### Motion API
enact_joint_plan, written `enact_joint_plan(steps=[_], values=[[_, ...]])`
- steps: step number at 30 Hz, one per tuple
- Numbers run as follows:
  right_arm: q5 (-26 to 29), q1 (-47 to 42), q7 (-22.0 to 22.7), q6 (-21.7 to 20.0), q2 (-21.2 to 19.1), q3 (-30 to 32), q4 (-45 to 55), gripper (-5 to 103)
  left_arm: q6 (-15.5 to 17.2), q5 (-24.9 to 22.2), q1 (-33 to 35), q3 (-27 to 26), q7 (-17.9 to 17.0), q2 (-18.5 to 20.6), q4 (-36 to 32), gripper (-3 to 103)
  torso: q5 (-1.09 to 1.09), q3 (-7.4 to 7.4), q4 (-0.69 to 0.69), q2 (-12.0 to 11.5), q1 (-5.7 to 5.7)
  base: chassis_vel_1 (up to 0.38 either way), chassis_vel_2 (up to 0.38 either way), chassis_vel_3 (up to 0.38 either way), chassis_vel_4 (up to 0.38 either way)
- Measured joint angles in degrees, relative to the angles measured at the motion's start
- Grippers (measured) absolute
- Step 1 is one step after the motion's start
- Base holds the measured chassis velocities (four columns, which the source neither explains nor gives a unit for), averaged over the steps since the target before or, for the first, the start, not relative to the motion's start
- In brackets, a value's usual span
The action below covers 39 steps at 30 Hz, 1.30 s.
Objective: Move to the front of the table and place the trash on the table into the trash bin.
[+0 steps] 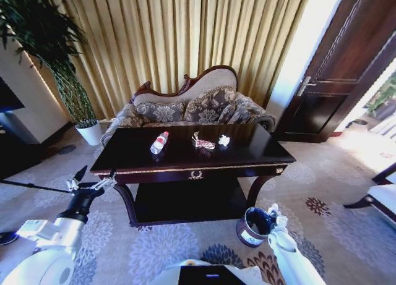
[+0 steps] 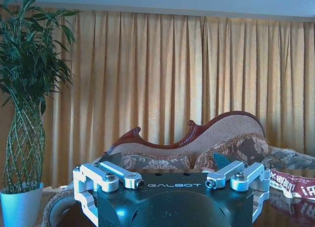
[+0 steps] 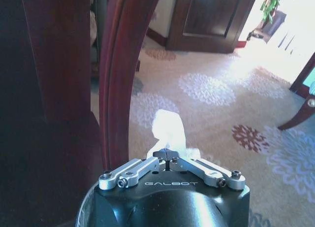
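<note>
Trash still on the table [image 1: 260, 150]: a clear bottle [image 1: 159, 142] with a red cap lying on its side, a crumpled red-silver wrapper [image 1: 203, 143] at centre, and a small paper wad [image 1: 224, 140] just beside it. All three lie well apart from the trash bin [image 1: 246, 230], which stands on the carpet [image 1: 322, 235] by the table's front right leg [image 3: 115, 79].

The right gripper [image 1: 275, 212] hangs at the bin's far rim. Its fingers are pressed together [image 3: 167, 154] and appear to pinch a white crumpled piece [image 3: 170, 131].

The left gripper [image 1: 93, 182] is level with the table's front left corner, its fingers spread wide [image 2: 165, 160] and holding nothing.

Risks, as judged:
- The gripper sits over the rim, not the bin's centre, so a release here may drop the piece on the carpet
- A light piece may cling to a fingertip or drift on opening
- The right arm is close to the table leg, so a sideways swing could strike it
- The bottle could roll if nudged
- The left gripper could catch the table edge when it reaches in
</note>
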Motion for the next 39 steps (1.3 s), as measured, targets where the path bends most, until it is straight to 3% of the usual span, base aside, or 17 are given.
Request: enact_joint_plan(steps=[2, 9, 11, 14, 16, 18, 20, 24, 26, 28, 31, 36, 39], values=[[-1.4, 0.5, 0.0, -0.2, 0.4, 0.0, -1.5, 0, -0.2, 0.0, 0.3, -0.1, 0.0, 0.1, -0.2, 100, 0.02, 0.00, -0.01, 0.0, 0.00, 0.000, 0.000, 0.000, 0.000], [-2.4, 0.3, 0.1, -0.4, 1.3, 0.3, -1.1, 32, -0.2, 0.0, 0.2, -0.2, 0.1, 0.4, 0.0, 100, 0.00, 0.00, -0.02, 0.0, 0.00, 0.000, 0.000, 0.000, 0.000], [-2.4, 0.2, 0.1, -0.5, 1.3, 0.3, -0.9, 32, -0.2, 0.0, 0.1, -0.2, 0.1, 0.4, 0.0, 100, 0.00, 0.00, -0.02, 0.0, 0.00, 0.000, 0.000, 0.000, 0.000], [-2.4, 0.1, 0.1, -0.5, 0.8, 0.3, -0.2, 49, -0.4, 0.0, 0.1, 0.0, 0.5, 0.2, 0.4, 100, 0.01, 0.00, -0.02, 0.0, 0.00, 0.000, 0.000, 0.000, 0.000], [-2.3, 0.1, 0.1, -0.5, 0.7, 0.3, -0.2, 49, -0.5, 0.0, 0.1, 0.0, 0.6, 0.2, 0.4, 100, 0.01, 0.00, -0.02, 0.0, 0.00, 0.000, 0.000, 0.000, 0.000], [-2.3, 0.0, 0.1, -0.6, 0.5, 0.3, 0.0, 65, -0.6, 0.1, 0.1, 0.0, 0.7, 0.2, 0.6, 100, 0.01, 0.00, -0.02, 0.0, 0.00, 0.000, 0.000, 0.000, 0.000], [-2.2, 0.0, 0.1, -0.6, 0.5, 0.3, 0.1, 65, -0.6, 0.1, 0.1, 0.0, 0.7, 0.2, 0.7, 100, 0.01, 0.00, -0.02, 0.0, 0.00, 0.000, 0.000, 0.000, 0.000], [-2.1, -0.2, 0.1, -0.6, 0.7, 0.3, 0.2, 86, -0.6, 0.1, 0.1, -0.1, 0.7, 0.2, 1.1, 100, 0.01, 0.00, -0.02, 0.0, 0.00, 0.000, 0.000, 0.000, 0.000], [-2.0, -0.2, 0.1, -0.6, 0.8, 0.3, 0.2, 86, -0.7, 0.1, 0.1, -0.1, 0.7, 0.2, 1.1, 100, 0.02, 0.00, -0.02, 0.0, 0.00, 0.000, 0.000, 0.000, 0.000], [-1.8, -0.3, 0.1, -0.6, 0.9, 0.4, 0.6, 96, -0.7, 0.1, 0.0, -0.1, 0.7, 0.2, 1.1, 100, 0.01, 0.00, -0.02, 0.0, 0.00, 0.000, 0.000, 0.000, 0.000], [-1.9, -0.6, 0.1, -0.6, 0.8, 0.5, 1.1, 100, -0.7, 0.1, 0.0, -0.1, 0.7, 0.2, 1.2, 100, 0.01, 0.00, -0.01, 0.0, 0.00, 0.000, 0.000, 0.000, 0.000], [-1.8, -4.0, -2.5, -0.6, 0.0, 1.3, 8.4, 100, -0.8, 0.1, -0.1, -0.1, 0.7, 0.2, 1.5, 100, 0.02, 0.00, -0.02, 0.0, 0.00, 0.000, 0.000, 0.000, 0.000], [0.8, -8.3, -5.2, -0.4, -0.4, 2.2, 18.6, 100, -0.9, 0.0, -0.2, -0.1, 0.8, 0.1, 1.7, 100, 0.00, 0.00, 0.00, 0.0, 0.00, 0.000, 0.000, 0.000, 0.000]])
